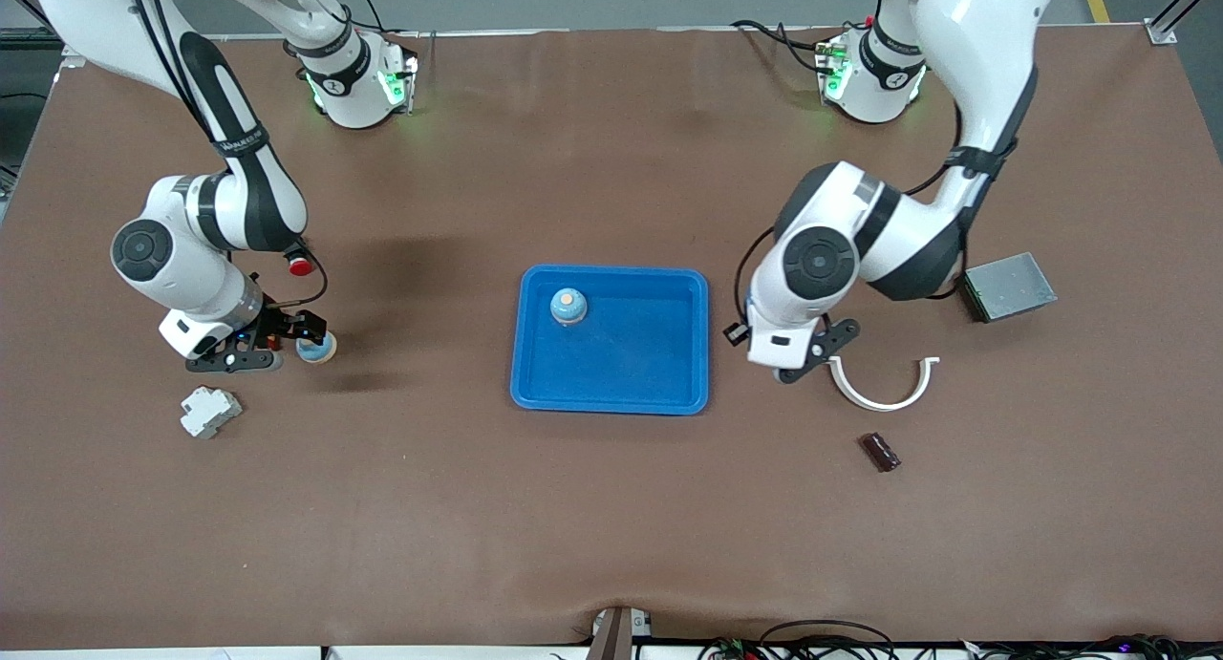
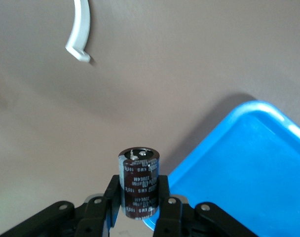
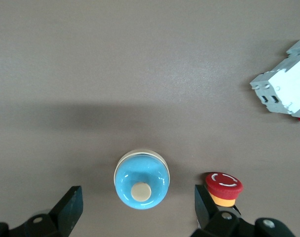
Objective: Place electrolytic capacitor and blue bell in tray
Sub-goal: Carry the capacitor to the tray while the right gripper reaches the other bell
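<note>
The bright-blue tray (image 1: 631, 354) lies mid-table with one blue bell (image 1: 568, 307) in it. A second blue bell (image 1: 315, 347) with a cream button stands on the table toward the right arm's end. My right gripper (image 1: 291, 347) is open over it; in the right wrist view the bell (image 3: 141, 178) sits between the spread fingers (image 3: 71, 205), untouched. My left gripper (image 1: 810, 354) is shut on a dark electrolytic capacitor (image 2: 139, 182), held over the table beside the tray's corner (image 2: 248, 163).
A red push button (image 1: 300, 265) (image 3: 223, 187) stands close to one right finger. A white module (image 1: 210, 412) lies nearer the front camera. A white curved piece (image 1: 884, 385), a dark cylinder (image 1: 880, 452) and a grey metal box (image 1: 1008, 286) lie toward the left arm's end.
</note>
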Action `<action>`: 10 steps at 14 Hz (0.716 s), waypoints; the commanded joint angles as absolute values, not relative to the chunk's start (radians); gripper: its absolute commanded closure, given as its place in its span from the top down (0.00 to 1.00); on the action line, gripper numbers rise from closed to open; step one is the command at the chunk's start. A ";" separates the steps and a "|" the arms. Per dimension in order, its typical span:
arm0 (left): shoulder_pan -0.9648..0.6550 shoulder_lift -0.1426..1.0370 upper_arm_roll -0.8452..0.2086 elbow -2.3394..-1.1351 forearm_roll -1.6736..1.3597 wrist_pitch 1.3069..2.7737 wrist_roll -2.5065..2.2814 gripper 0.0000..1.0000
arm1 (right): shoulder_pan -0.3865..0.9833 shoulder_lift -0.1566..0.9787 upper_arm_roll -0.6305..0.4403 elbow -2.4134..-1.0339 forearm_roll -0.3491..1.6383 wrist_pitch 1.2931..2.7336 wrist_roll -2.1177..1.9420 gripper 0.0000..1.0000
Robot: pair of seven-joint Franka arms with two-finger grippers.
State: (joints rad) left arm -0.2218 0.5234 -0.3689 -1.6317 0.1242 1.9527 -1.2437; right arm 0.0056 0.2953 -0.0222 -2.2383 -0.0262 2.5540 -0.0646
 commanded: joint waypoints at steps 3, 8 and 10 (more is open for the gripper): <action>-0.277 0.555 -0.368 -1.606 0.126 2.046 -1.417 0.02 | -0.018 0.314 -0.002 -2.289 -0.026 2.657 -0.078 1.00; -0.339 0.592 -0.364 -1.612 0.129 2.144 -1.584 0.02 | -0.018 0.360 -0.002 -2.289 -0.026 2.720 -0.078 1.00; -0.354 0.594 -0.362 -1.637 0.130 2.201 -1.638 0.02 | -0.020 0.379 -0.002 -2.289 -0.026 2.746 -0.078 1.00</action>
State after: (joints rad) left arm -0.3382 0.5889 -0.3686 -1.6259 0.1242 2.1562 -1.5898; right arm 0.0054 0.3637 -0.0207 -2.2855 -0.0262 2.7174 -0.0655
